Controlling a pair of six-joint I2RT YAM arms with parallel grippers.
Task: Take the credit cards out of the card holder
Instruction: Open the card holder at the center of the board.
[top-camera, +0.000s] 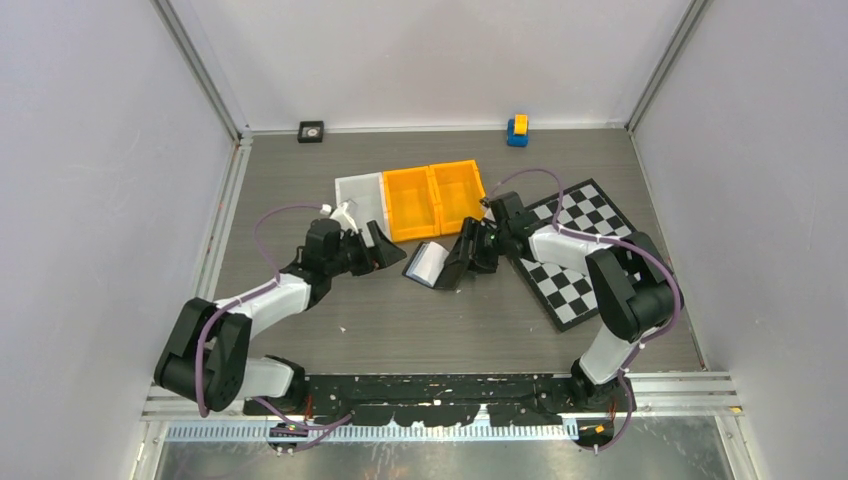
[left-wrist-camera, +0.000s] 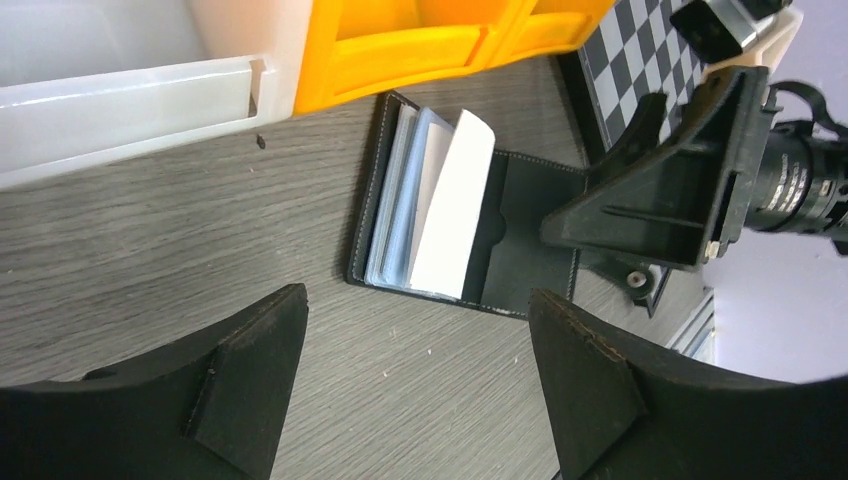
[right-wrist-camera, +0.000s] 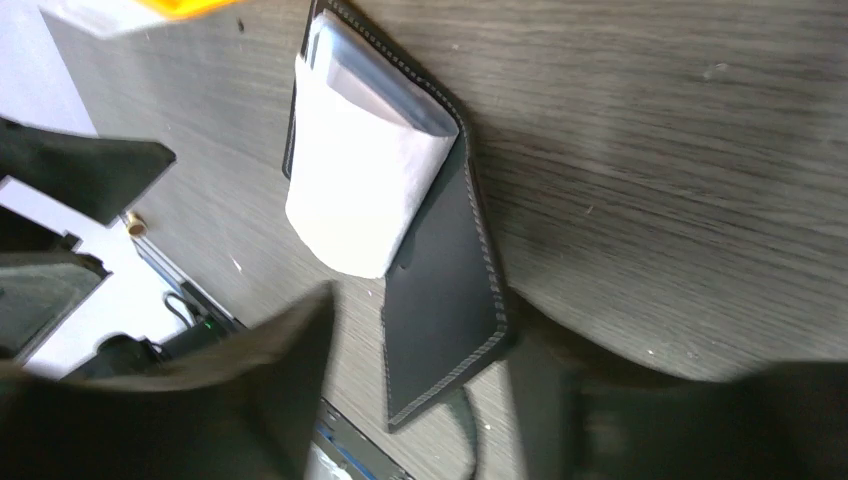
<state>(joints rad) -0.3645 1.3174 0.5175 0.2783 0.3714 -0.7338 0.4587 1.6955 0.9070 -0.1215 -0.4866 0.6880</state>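
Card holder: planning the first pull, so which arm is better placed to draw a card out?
Probably left: the left gripper, open, faces the fanned pale leaves of the card holder, while the right gripper straddles only its bare flap.

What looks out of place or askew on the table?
The card holder lies open by the orange bins. Its pale inner panels are fanned upward, and one white leaf stands up rather than lying flat. The checkerboard sits at an angle to the bins. Nothing looks spilled or damaged.
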